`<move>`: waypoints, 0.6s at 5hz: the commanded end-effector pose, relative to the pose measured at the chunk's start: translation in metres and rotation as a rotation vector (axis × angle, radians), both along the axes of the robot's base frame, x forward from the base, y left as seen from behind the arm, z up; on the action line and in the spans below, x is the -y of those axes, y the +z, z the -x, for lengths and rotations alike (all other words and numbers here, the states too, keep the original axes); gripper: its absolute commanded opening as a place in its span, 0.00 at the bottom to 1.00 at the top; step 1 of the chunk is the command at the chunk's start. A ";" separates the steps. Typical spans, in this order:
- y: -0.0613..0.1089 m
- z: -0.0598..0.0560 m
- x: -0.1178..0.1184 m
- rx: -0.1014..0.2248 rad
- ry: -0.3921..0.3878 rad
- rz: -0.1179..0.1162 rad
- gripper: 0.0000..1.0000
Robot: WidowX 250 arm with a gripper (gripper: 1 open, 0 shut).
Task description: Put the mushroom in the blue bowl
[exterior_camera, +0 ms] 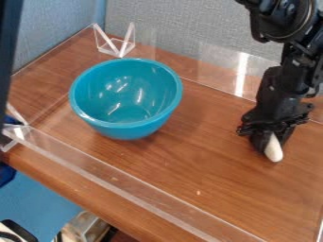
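The blue bowl [127, 97] stands upright at the left of the wooden table, turquoise and glossy, with nothing inside. At the right, my black gripper [273, 129] points straight down and is shut on the mushroom [273, 146]. Only the mushroom's cream-white stem shows, sticking out below the fingers toward the table; its cap is hidden between the fingers. The gripper is well to the right of the bowl, low over the tabletop.
A low clear acrylic wall [113, 175] runs along the table's front edge and another [221, 66] along the back. A clear folded stand [116, 40] sits behind the bowl. Bare wood [202, 142] lies between bowl and gripper.
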State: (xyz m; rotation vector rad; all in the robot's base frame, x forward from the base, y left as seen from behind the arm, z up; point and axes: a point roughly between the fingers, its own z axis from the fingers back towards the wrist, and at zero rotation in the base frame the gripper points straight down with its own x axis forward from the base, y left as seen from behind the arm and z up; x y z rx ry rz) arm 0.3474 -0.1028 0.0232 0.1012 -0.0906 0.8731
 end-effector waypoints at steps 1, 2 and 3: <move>0.011 -0.002 -0.002 0.038 0.009 -0.017 0.00; 0.010 -0.001 -0.002 0.041 0.013 -0.035 0.00; 0.023 0.000 -0.007 0.049 0.017 -0.022 0.00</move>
